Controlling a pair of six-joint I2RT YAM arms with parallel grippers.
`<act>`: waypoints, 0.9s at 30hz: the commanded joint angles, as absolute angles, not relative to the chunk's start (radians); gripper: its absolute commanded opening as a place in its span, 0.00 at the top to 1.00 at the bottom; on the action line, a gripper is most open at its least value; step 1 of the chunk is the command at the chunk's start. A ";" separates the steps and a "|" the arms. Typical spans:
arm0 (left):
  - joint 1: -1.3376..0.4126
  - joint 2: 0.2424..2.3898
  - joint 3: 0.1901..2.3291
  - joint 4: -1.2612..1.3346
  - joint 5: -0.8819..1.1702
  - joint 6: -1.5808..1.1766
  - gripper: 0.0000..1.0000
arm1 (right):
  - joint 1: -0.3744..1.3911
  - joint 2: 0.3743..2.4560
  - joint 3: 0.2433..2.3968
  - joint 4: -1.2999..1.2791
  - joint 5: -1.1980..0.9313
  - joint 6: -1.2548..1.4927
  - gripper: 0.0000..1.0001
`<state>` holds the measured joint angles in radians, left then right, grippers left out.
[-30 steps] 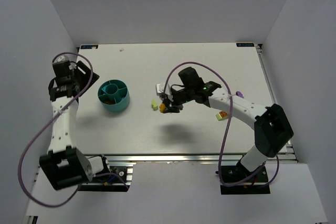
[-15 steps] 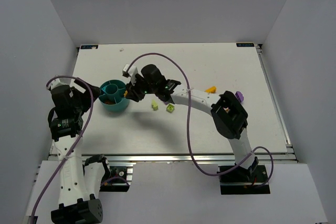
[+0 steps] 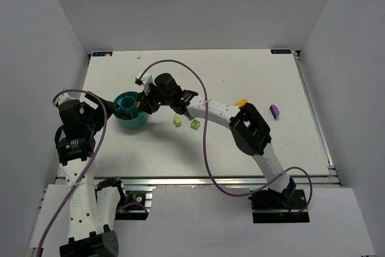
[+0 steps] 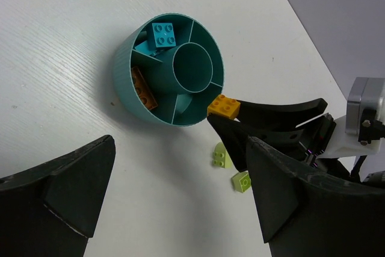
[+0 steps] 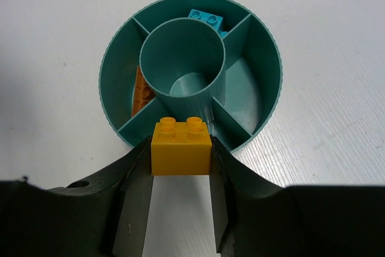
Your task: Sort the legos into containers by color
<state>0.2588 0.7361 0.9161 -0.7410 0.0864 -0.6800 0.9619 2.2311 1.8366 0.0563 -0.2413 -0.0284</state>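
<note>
Right gripper (image 5: pixel 180 167) is clamped on an orange brick (image 5: pixel 180 147), studs up, its long axis running jaw to jaw and roughly along the bowl (image 4: pixel 122 85) rim. The brick sits at the near rim in the right wrist view, over the near compartment, between its two dividers. The compartment with an orange piece (image 5: pixel 141 92) lies just left of it around the ring (image 5: pixel 183 58); the one to the right looks bare. My read: the drop needs hardly any further shift. A cyan brick (image 5: pixel 206 18) lies on the far side. Left gripper (image 4: pixel 180 148) hangs wide open and empty beside the bowl, so the right arm has the job. The ring and the held brick hide part of the orange compartment; its count is unclear. Two lime bricks (image 3: pixel 177 121) (image 3: pixel 195 124) wait on the table (image 3: pixel 240 76).
</note>
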 commanded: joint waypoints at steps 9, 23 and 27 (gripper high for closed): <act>0.258 0.727 0.926 -0.750 0.097 -0.673 0.02 | 0.973 2.299 1.931 0.092 -0.261 -0.064 0.47; 0.255 0.657 0.781 -0.442 0.462 -0.752 0.24 | 0.847 1.955 1.671 0.074 -0.438 -0.225 0.11; 0.233 0.655 0.720 -0.350 0.520 -0.807 0.42 | 0.688 1.783 1.488 0.013 -0.625 -0.366 0.10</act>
